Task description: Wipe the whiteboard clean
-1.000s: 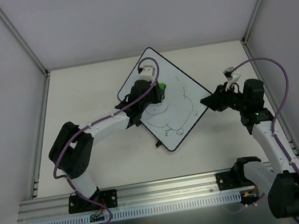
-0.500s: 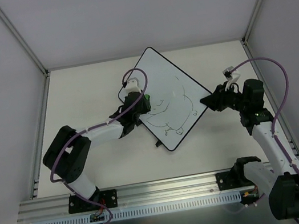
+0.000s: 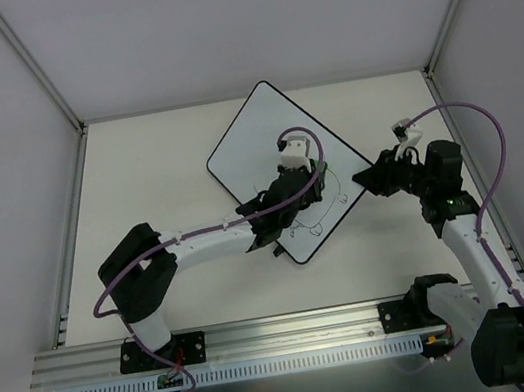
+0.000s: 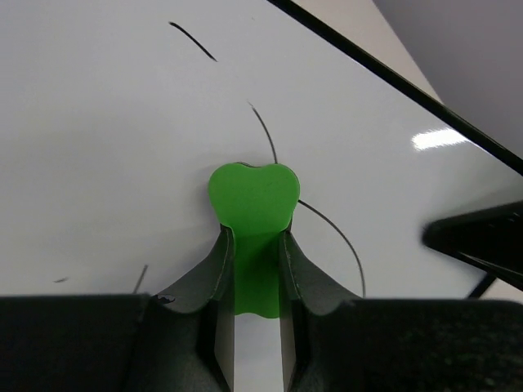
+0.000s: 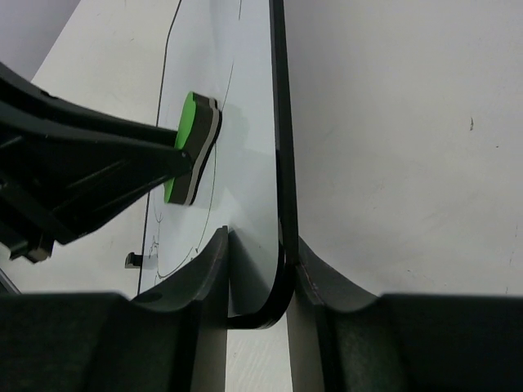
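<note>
At centre of counter [image 3: 137, 177]: whiteboard [image 3: 244, 148], black-framed and turned diamond-wise, with corners at 12, 3, 6 and 9 o'clock in the top view.

- Item: left end effector [image 4: 255, 245]. Clenched on a green eraser [image 4: 253, 192], whose face is pressed to the board just toward 5 o'clock of the board's middle.
- Item: right end effector [image 5: 260, 245]. Clamped on the board's 3 o'clock corner, one finger on either side of the frame [image 5: 280, 122], which steadies the board.
- Item: black marker lines [image 4: 265, 135]. Thin curves not yet wiped, running out from the eraser toward 12 and 4 o'clock in the left wrist view. More show near the board's 6 o'clock corner from above.

Handling note, as a judgement:
- Keep the eraser flat and under even pressure.
- Sweep in overlapping passes toward the 6 o'clock corner.
- Stop short of the right fingers at 3 o'clock.
- Hold the corner clamp firm so the board does not slide or pivot.
</note>
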### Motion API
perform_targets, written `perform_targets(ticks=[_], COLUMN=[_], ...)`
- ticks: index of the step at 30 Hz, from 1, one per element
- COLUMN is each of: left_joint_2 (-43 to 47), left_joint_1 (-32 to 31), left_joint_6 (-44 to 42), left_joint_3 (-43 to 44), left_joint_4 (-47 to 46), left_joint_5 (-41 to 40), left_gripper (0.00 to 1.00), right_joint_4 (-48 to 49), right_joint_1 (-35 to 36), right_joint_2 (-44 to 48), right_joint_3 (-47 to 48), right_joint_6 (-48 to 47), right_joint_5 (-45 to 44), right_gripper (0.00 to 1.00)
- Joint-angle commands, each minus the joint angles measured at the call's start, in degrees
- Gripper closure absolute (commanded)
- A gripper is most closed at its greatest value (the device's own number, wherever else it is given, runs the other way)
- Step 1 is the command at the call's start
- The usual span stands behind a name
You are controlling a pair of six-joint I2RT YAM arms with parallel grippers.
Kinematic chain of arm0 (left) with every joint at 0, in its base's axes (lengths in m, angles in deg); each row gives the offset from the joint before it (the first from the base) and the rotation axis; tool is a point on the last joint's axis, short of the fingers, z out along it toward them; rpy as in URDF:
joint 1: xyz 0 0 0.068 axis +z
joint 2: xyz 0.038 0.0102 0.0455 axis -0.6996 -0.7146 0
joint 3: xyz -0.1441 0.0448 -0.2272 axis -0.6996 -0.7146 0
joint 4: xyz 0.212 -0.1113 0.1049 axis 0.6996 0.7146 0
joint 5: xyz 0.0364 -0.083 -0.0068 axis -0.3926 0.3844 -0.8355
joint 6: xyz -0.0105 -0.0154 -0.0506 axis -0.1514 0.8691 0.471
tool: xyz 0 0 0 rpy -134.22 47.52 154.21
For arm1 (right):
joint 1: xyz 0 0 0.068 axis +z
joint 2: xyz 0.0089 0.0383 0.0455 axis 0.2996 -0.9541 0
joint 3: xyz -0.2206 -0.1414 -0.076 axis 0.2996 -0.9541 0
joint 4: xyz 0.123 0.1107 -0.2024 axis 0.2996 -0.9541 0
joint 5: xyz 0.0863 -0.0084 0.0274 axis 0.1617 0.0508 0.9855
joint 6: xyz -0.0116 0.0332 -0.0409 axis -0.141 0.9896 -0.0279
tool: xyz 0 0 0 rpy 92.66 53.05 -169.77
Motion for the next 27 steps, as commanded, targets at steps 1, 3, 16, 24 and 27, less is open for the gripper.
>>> perform_targets(ticks=[1,3,16,24,27], left_joint_2=[-5.32,-3.92,2.33,-1.62,-2.15], left_joint_1=[-3.93,-3.58,12.59,17.34,17.69], left_joint_6=[8.38,9.89,21.77,22.2,21.59], left_joint_3=[-5.43,-8.07,-22.58,-20.22,-19.69], left_joint_4=[8.98,9.68,11.0,9.51,8.81], left_joint_5=[10.97,8.24,3.66,2.87,3.92], left_gripper=[1.0,1.0,1.0,1.0,1.0], right_joint_4=[-0.49,-0.49,-0.75,-2.6,-2.77], right_joint_1=[4.36,4.44,6.02,6.47,6.55], right_joint_2=[0.44,0.53,1.23,1.14,1.32], right_joint_3=[-1.44,-1.44,-1.53,-1.44,-1.35], right_joint_6=[-13.1,-13.01,-13.54,-13.89,-13.98], right_joint_5=[1.14,1.14,-0.09,-0.71,-0.8], right_gripper=[1.0,1.0,1.0,1.0,1.0])
